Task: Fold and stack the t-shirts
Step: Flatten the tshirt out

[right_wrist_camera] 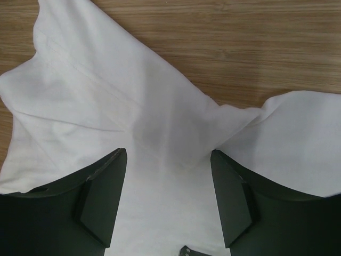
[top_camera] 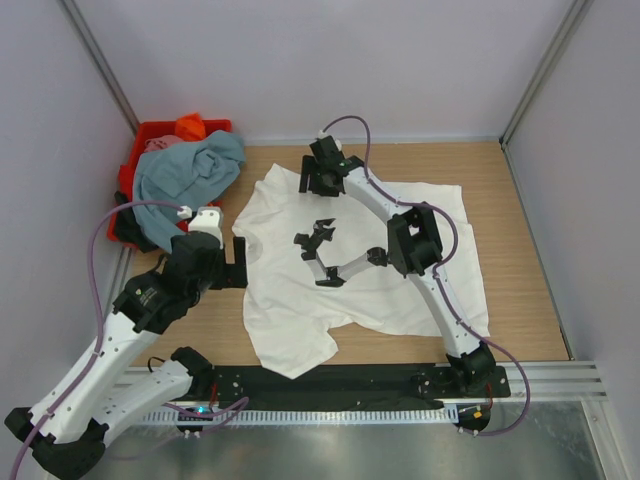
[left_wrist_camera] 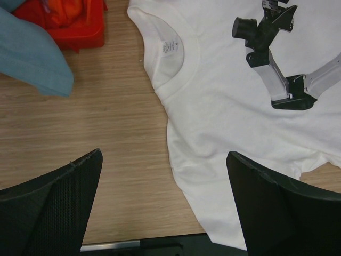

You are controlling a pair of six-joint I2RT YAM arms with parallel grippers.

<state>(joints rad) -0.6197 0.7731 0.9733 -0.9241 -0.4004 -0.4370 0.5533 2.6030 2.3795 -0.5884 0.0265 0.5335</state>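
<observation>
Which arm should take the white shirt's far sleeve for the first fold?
Right. The right gripper, open, hangs over the white t-shirt at its far sleeve; the left gripper, also open, sits by the collar, partly over the table.

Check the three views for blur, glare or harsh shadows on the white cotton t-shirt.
Top external: even light, sharp, white cotton t-shirt not blown out, shadows soft. Left wrist: wooden tabletop grain and collar label crisp; left gripper's black fingers dark, mesh texture just visible. Right wrist: faint grey shadow on the shirt between the right gripper's fingers; folds readable.
</observation>
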